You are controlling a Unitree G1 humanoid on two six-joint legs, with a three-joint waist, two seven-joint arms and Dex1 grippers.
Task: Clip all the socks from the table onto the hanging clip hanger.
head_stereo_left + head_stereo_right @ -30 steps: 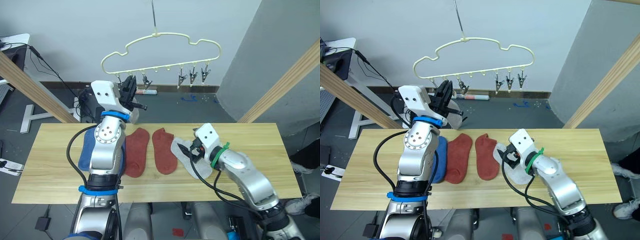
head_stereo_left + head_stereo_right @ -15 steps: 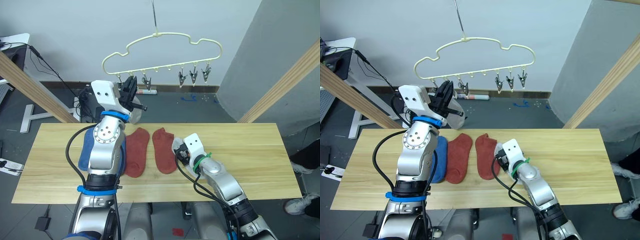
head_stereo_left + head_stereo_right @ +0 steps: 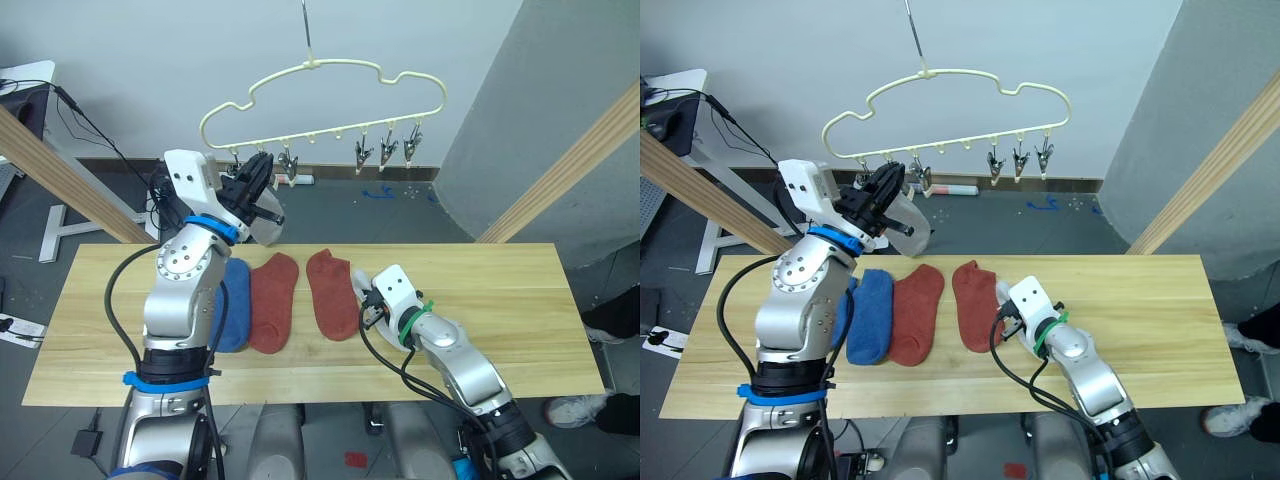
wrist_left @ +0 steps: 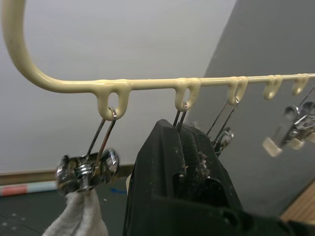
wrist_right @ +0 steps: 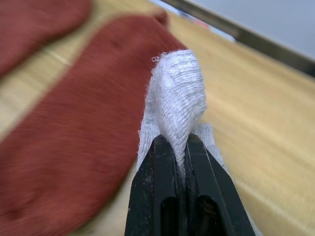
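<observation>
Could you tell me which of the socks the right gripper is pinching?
The light grey sock, beside the right-hand rust-red sock. The right gripper is shut on a bunched fold of it, while the red and blue socks lie flat, untouched.

I see the clip hanger [image 3: 322, 100] hanging beyond the far edge of the table [image 3: 520, 300], toward its left half. My left gripper [image 3: 258, 175] is raised at the hanger's left clips, and a sock [image 3: 268, 222] hangs from the leftmost clip [image 4: 87, 168]. On the table four socks lie in a row: two socks [image 3: 868, 313] at the left, overlapping, then one sock [image 3: 273, 302] and another [image 3: 330, 294] to their right. Just right of that one, my right gripper [image 5: 179, 147] pinches a sock [image 5: 178, 103] at the tabletop, near the middle.
</observation>
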